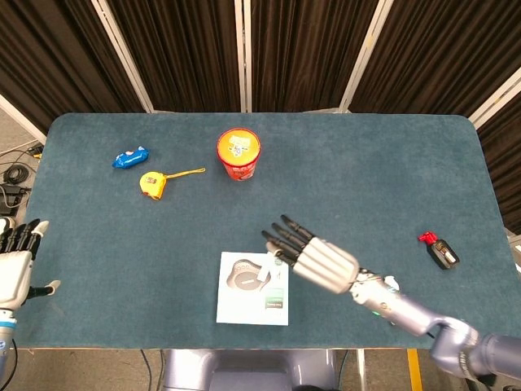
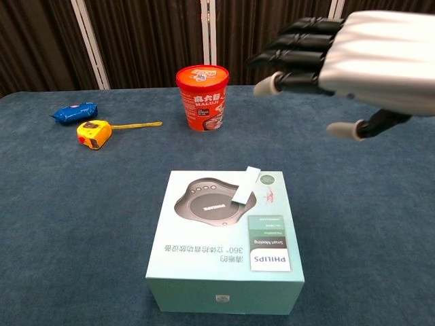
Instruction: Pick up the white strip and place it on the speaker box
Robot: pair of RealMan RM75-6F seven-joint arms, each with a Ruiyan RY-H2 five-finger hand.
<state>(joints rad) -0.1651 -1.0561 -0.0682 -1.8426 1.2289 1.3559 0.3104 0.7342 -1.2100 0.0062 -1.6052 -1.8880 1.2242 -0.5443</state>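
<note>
Your white strip (image 2: 247,185) lies flat and slanted on the speaker box (image 2: 224,265); your right hand (image 2: 353,58) hovers above, fingers spread, holding nothing.

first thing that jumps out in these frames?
The big silver right hand, fingers spread and holding nothing, hanging above the table at upper right of the chest view. Below it, the white strip lies flat on top of the mint-green Philips speaker box at the table's near edge. Behind stands the red instant-noodle cup.
</note>
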